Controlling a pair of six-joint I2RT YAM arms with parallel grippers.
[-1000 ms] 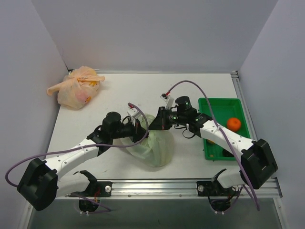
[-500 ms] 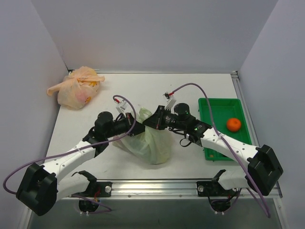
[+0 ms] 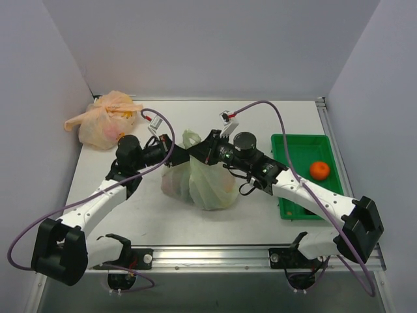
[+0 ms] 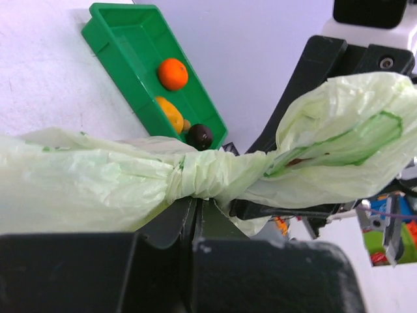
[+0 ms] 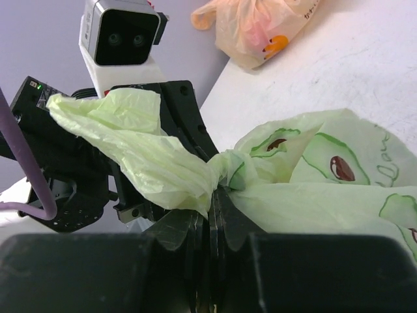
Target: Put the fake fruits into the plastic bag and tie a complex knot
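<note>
– Left gripper (image 3: pixel 177 155): what is it doing?
– Its jaws are pressed together on the twisted neck of the plastic bag (image 3: pixel 208 186); the left wrist view shows the pale green film bunched into a tight rope (image 4: pixel 202 176) right at its fingertips.
– And the right gripper (image 3: pixel 199 156)?
– Pinched shut on the same bag, just beside the left one; in its own view the fingers (image 5: pixel 218 215) close on the gathered plastic, and a loose flap (image 5: pixel 130 140) spreads toward the other arm.
– Where does the bag sit?
– On the white table (image 3: pixel 260 117), between the two arms, near the middle; its body bulges below the grippers; a pinkish tint shows through its left side, though I cannot tell which fruit.
– Anything outside it?
– An orange (image 3: pixel 319 170) lies in the green tray (image 3: pixel 296 156) on the right; the left wrist view shows a yellow-orange fruit (image 4: pixel 171 114) and a dark piece (image 4: pixel 200 135) there too; a peach-orange bag (image 3: pixel 104 127) rests in the far left corner.
</note>
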